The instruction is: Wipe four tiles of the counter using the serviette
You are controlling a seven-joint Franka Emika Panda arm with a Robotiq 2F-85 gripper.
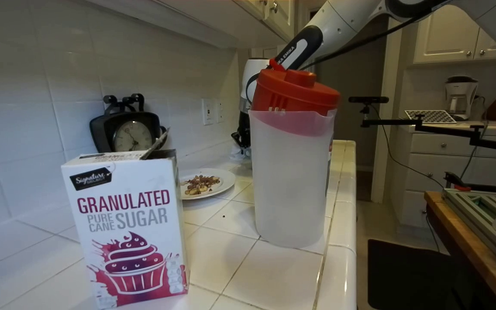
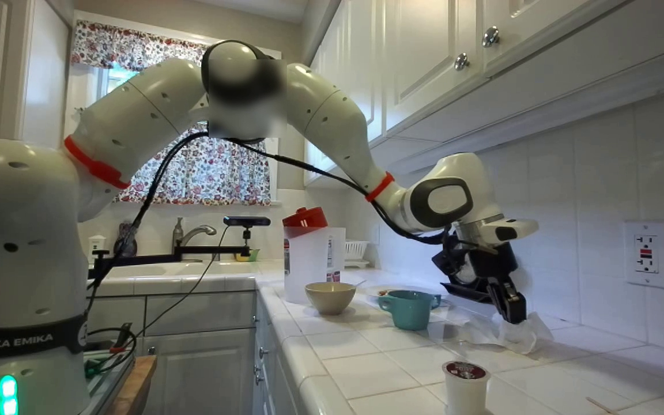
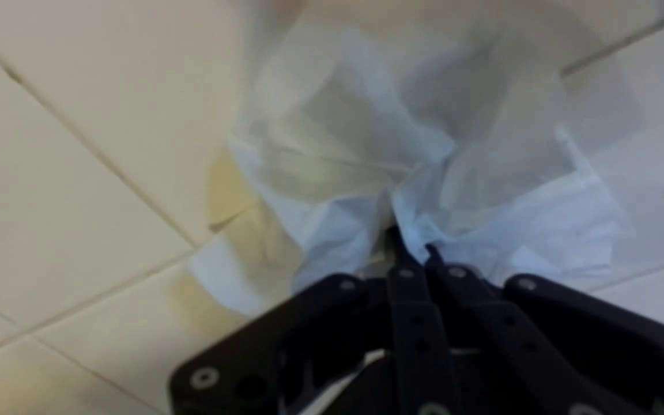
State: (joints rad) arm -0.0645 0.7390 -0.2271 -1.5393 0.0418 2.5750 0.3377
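The jaws clamp a white serviette (image 3: 407, 150) on the tiled table (image 2: 366, 369)

A frosted plastic pitcher (image 1: 291, 185) stands upright on the table in both exterior views, with a red lid (image 1: 299, 92) sitting tilted in its mouth. Well apart from the pitcher, over toward the tiled wall (image 2: 551, 230), lies the serviette, crumpled against the glossy white tiles (image 3: 78, 190). The Franka Panda arm (image 2: 332, 121) reaches down to it; its jaws are drawn nearly together and clamped on gathered folds of the serviette. In the wrist view the thin material fans out from the jaws, parts of it blurred. Yellowish patches (image 3: 231, 187) show on the tiles beside it; what they are cannot be told.

In an exterior view, a cream bowl (image 2: 330, 297) stands just beside the pitcher; whether the two touch is unclear. A turquoise handled cup (image 2: 411, 311) stands between the pitcher and the serviette. A single-serve coffee pod (image 2: 466, 389) stands upright, well apart from the pitcher.

In an exterior view, an upright granulated sugar box (image 1: 127, 232), its top flap raised, stands near the pitcher. On the pitcher's wall side are a white plate (image 1: 229, 185) bearing chopped nuts (image 1: 203, 183) and, farther off, a black-cased dial (image 1: 131, 137).
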